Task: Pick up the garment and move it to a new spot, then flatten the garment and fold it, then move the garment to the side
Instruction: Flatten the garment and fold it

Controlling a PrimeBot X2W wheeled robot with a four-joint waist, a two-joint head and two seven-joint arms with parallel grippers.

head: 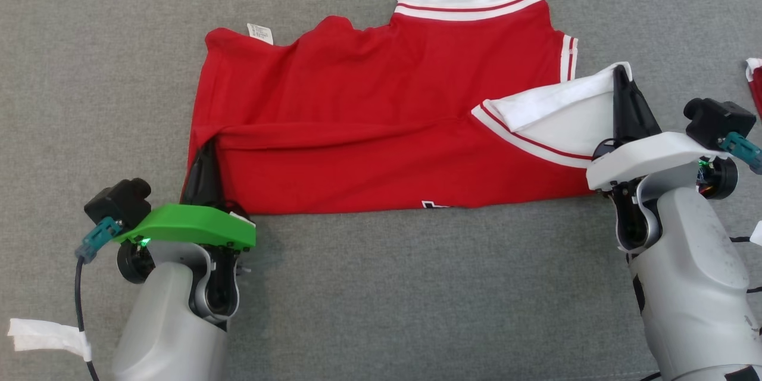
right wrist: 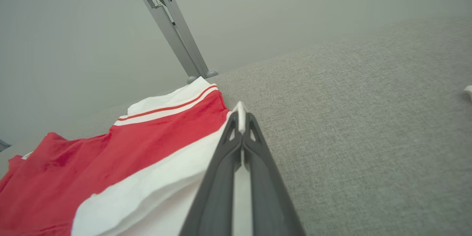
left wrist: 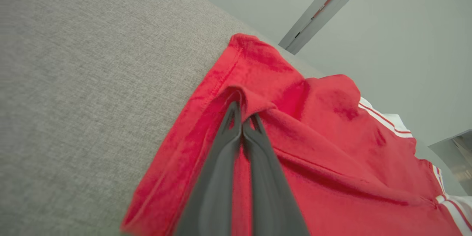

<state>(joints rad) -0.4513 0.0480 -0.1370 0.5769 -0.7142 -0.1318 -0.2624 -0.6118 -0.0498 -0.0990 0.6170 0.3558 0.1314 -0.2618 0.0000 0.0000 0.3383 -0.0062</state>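
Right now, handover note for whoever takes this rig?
Left gripper: shut on the garment, at its red left-end edge.
Right gripper: shut on its white-trimmed right end.
Garment: spread on the grey surface between both grippers, with the gripped ends pinched up.
Done: laid out and mostly flat; a lengthwise fold looks begun.
Left: finish the fold, release, move it to the side.
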